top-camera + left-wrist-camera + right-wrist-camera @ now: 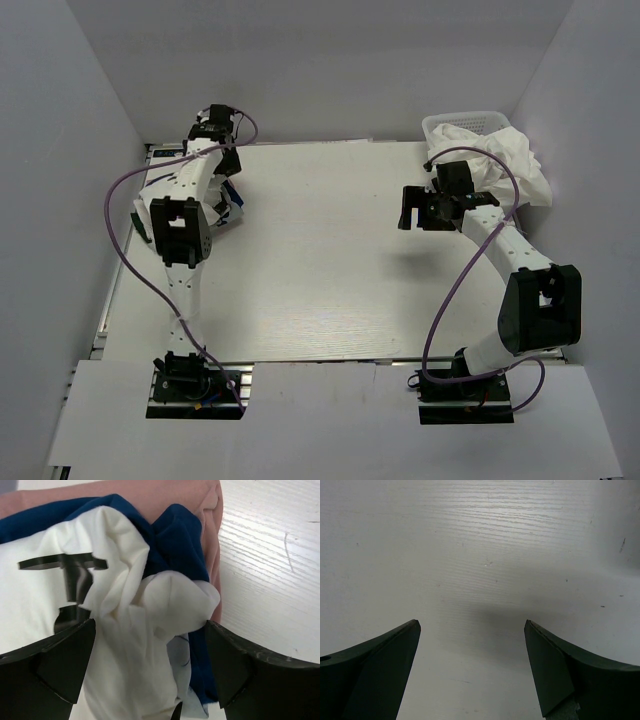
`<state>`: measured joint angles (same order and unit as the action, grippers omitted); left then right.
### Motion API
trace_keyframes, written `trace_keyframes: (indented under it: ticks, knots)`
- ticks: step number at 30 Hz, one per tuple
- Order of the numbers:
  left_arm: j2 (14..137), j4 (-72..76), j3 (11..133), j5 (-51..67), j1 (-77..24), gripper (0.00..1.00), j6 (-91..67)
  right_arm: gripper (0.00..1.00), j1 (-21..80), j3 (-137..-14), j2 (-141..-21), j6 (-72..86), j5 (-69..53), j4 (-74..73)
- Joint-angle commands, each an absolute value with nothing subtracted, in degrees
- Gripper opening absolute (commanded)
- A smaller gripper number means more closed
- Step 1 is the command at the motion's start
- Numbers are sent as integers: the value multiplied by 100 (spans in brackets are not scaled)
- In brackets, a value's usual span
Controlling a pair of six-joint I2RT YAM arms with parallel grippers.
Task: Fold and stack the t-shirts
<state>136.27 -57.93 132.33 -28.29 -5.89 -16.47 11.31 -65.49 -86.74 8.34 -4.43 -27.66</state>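
The left pincer (150, 625) is open wide and holds nothing. It hangs just over a pile of shirts at the far left side of the table (320, 260). A white t-shirt (115, 580) with a black print lies on top of the pile, and a bunched-up bit of it sits under the gap between the two black fingers (60, 665). A blue t-shirt (175, 540) lies under the white one and pokes out beside it. A pink cloth (165, 495) lies under the blue one, right on the table. The right pincer (471, 622) is open wide too and holds nothing. It hangs over the right side of the table, with only bare white wood below it. At the far right corner of the table stands a white basket (465, 122). More white t-shirts (515, 165) are heaped in it and spill over its side.
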Motion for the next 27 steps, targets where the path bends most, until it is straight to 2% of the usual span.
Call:
trace_keyframes:
  ticks: [1, 7, 9, 10, 12, 14, 20, 23, 24, 27]
  knots:
    - [13877, -5827, 13517, -2698, -527, 100, -1600, 90, 1125, -6706, -8666, 747, -387, -2804]
    - [14001, -5941, 13623, -3418, -527, 98, -1731, 90, 1116, -6750, -8710, 756, -387, -2813]
    - [14001, -6020, 13685, -3717, -475, 86, -1907, 90, 1134, -6750, -8710, 756, -430, -2813]
    - [14001, -6099, 13685, -3840, -475, 70, -1977, 90, 1125, -6750, -8727, 747, -448, -2813]
    - [13791, -6100, 13685, -3894, -413, 60, -2153, 90, 1142, -6785, -8754, 782, -475, -2813]
    - [13641, -6013, 13510, -3973, -361, 50, -2293, 90, 1125, -6794, -8763, 782, -492, -2839]
    - [13403, -5975, 13438, -3981, -255, 40, -2346, 90, 1134, -6777, -8737, 782, -475, -2813]
    - [13456, -6152, 13570, -4218, -255, 24, -2347, 90, 1143, -6803, -8736, 800, -466, -2830]
    - [13456, -6265, 13570, -4219, -255, 12, -2347, 90, 1134, -6794, -8745, 800, -475, -2821]
    - [13456, -6372, 13570, -4289, -255, 0, -2347, 90, 1151, -6794, -8763, 817, -475, -2830]
